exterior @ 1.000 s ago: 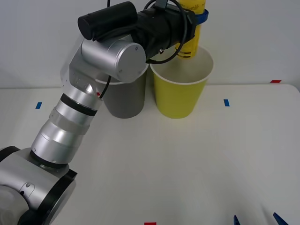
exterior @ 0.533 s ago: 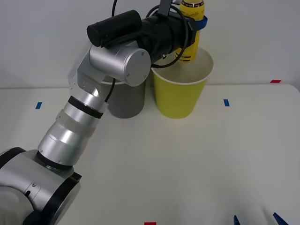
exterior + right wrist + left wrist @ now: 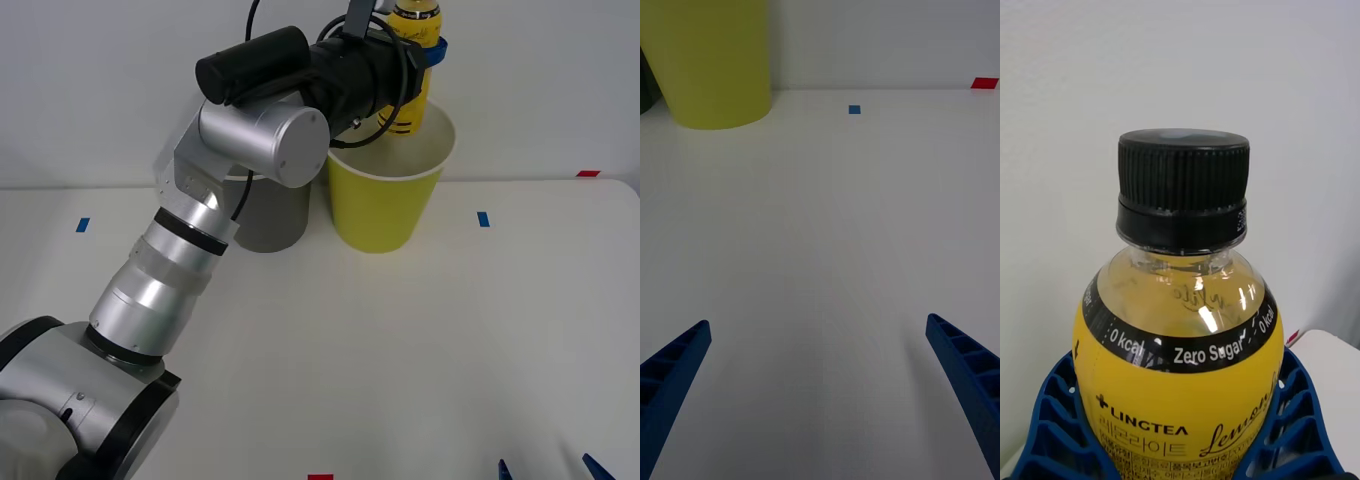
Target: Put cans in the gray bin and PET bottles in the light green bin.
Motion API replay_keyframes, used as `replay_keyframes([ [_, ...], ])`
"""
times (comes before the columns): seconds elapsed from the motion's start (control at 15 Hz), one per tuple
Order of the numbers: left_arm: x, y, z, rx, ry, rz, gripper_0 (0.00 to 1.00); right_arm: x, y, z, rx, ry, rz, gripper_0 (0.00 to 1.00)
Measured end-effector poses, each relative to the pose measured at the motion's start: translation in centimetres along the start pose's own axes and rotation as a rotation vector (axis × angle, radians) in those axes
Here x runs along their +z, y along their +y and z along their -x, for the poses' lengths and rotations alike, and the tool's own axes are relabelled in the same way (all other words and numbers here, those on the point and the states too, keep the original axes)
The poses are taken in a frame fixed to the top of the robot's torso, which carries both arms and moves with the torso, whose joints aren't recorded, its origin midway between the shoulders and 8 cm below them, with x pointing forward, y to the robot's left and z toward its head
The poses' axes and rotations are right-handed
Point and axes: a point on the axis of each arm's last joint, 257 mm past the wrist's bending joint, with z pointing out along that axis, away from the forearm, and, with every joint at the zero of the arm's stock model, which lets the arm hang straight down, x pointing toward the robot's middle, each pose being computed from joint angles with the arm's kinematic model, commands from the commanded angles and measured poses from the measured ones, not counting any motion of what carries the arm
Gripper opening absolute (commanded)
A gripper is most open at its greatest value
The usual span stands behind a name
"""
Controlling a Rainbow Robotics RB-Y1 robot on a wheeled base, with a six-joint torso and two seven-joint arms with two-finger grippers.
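Holding the yellow bottle [image 3: 410,75] upright in the pinching left gripper [image 3: 425,45] above the opening of the green bin [image 3: 385,200], beside the gray bin [image 3: 268,215], right gripper [image 3: 820,390] spread near, risking a miss behind if dropped now.

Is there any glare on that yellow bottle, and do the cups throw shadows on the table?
In the left wrist view, small white highlights glint on the PET bottle just under its cap; the print stays sharp. In the front view, the light green bin and gray bin cast only faint, soft shadows at their bases, so the light looks even.
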Motion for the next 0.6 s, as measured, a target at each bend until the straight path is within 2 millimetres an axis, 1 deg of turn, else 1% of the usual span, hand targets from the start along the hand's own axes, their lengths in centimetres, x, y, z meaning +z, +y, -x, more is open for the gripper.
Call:
replay_keyframes([
  [0.27, 0.02, 0.03, 0.43, 0.002, -0.017, 0.003, 0.0, 0.0, 0.0, 0.0, 0.0, 0.0, 0.0, 1.0],
  [0.53, 0.12, -0.37, 0.76, -0.01, -0.029, -0.001, 0.0, 0.0, 0.0, 0.0, 0.0, 0.0, 0.0, 1.0],
  [0.6, 0.15, -0.48, 0.79, -0.013, -0.03, -0.003, 0.09, 0.0, 0.0, 0.0, 0.0, 0.0, 0.0, 1.0],
])
